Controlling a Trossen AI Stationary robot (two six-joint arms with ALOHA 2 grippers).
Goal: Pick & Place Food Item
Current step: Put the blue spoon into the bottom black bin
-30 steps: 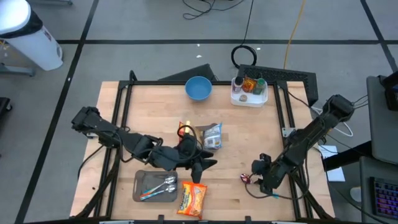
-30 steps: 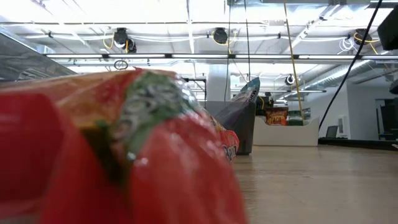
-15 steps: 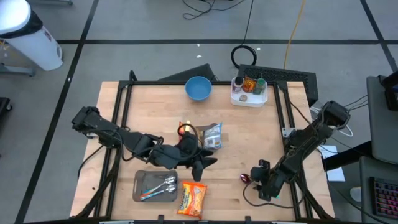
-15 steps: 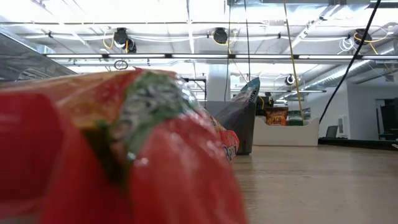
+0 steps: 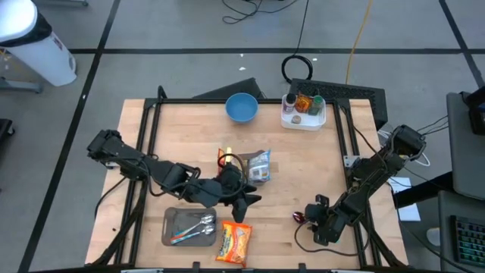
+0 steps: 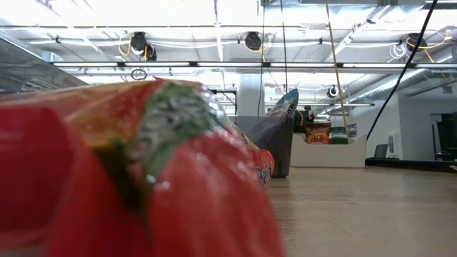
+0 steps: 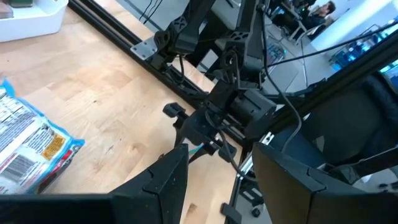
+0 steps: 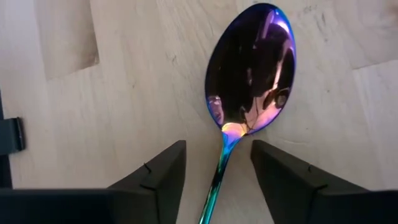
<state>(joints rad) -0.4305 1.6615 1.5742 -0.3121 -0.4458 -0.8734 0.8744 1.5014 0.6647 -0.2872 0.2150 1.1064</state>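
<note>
An iridescent purple spoon (image 8: 252,68) lies flat on the wooden table (image 5: 303,167), near its front right. My right gripper (image 8: 217,168) points down over it, open, one finger on each side of the spoon's thin handle (image 8: 217,177) without touching it. In the high view the same gripper (image 5: 305,219) sits beside the spoon (image 5: 298,218). My left gripper (image 5: 246,199) hovers open over the table's middle, holding nothing. A blue-and-white snack bag (image 5: 259,165) and an orange chip bag (image 5: 234,243) lie on the table.
A grey tray (image 5: 173,227) with spoons lies at the front left. A blue bowl (image 5: 242,108) and a white bin (image 5: 304,121) of small items stand at the far edge. A small orange packet (image 5: 225,158) lies by the snack bag. The chip bag (image 6: 128,178) fills the left part of the low view.
My right gripper has sunk toward the table and shifted slightly toward the near edge, coming down around the spoon. The spoon and the bags have stayed where they were.
</note>
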